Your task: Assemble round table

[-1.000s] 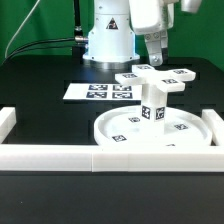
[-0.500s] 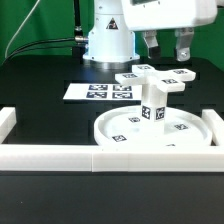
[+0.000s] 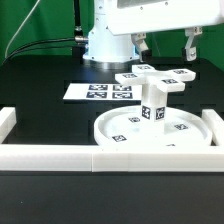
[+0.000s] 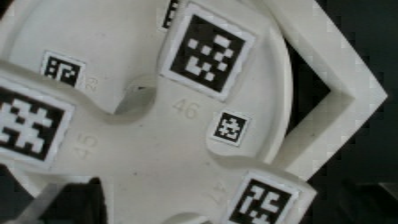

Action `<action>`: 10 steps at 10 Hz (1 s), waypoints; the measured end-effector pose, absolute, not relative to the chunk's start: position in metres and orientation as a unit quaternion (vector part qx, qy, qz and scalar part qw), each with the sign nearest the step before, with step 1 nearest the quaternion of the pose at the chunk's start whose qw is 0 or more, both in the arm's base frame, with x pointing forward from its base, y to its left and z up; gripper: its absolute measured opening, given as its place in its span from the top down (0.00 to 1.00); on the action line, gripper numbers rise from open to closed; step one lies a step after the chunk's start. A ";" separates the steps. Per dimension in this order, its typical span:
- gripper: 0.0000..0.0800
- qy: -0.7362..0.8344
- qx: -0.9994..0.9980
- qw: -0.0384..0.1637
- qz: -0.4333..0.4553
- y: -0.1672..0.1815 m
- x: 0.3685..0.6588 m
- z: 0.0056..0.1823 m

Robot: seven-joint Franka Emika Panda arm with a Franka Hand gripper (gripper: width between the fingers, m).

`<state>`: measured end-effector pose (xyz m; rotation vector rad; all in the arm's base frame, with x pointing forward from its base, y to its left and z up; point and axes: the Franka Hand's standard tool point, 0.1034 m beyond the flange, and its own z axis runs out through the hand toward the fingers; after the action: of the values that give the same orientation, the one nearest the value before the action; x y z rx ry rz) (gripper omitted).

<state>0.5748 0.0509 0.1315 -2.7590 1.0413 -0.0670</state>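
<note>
Largest first: the worktop [image 3: 40,70] is black, fenced toward the camera by long white border blocks [image 3: 110,157]. The round disc [image 3: 155,133] lies flat on it, directly below the claw [image 3: 165,48] and a good way under it. The short cylinder [image 3: 153,104] stands upright at the disc's centre, and the cross-shaped piece [image 3: 152,76] sits on top of the cylinder, arms level as far as I can judge. So the whole stack is beneath the claw, with the cross nearest to it.

Change over the last second: the claw has stayed clear of the cross and its fingers have stayed spread. A second ago they stood open above the cross; half a second ago they were just as wide and high; now one finger [image 3: 142,44] and the other sit well apart at the top of the exterior view, gripping nothing, with open air between them and the cross. I read the claw as released and empty.

The wrist view looks straight down on the cross: tagged white arms fill the picture, the white disc in the gaps, no fingertip clearly on the part.

The cross has not shifted across the three exterior pictures, nor have the cylinder and the disc. The marker board [image 3: 97,91] lies behind the stack, off to the exterior view's left of the claw.

My judgement: the cross has been let go and stays put unaided, so the three parts are stacked. I cannot tell whether the joints are fully seated.
</note>
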 end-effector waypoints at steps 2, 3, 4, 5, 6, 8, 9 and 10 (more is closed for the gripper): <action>0.19 0.202 -0.977 0.060 -0.030 0.052 0.576 0.132; 0.19 0.143 -0.988 0.046 -0.033 0.057 0.577 0.133; 0.19 0.072 -0.996 0.031 -0.035 0.062 0.576 0.133; 0.19 0.048 -0.998 0.027 -0.035 0.066 0.576 0.133; 0.19 0.015 -0.999 0.026 -0.037 0.066 0.576 0.133; 0.19 -0.064 -0.997 0.023 -0.039 0.064 0.576 0.133; 0.19 -0.080 -0.996 0.022 -0.039 0.064 0.576 0.133; 0.19 -0.144 -0.988 0.017 -0.043 0.062 0.577 0.132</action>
<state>0.5770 0.0616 0.1322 -3.0721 -0.4490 -0.1334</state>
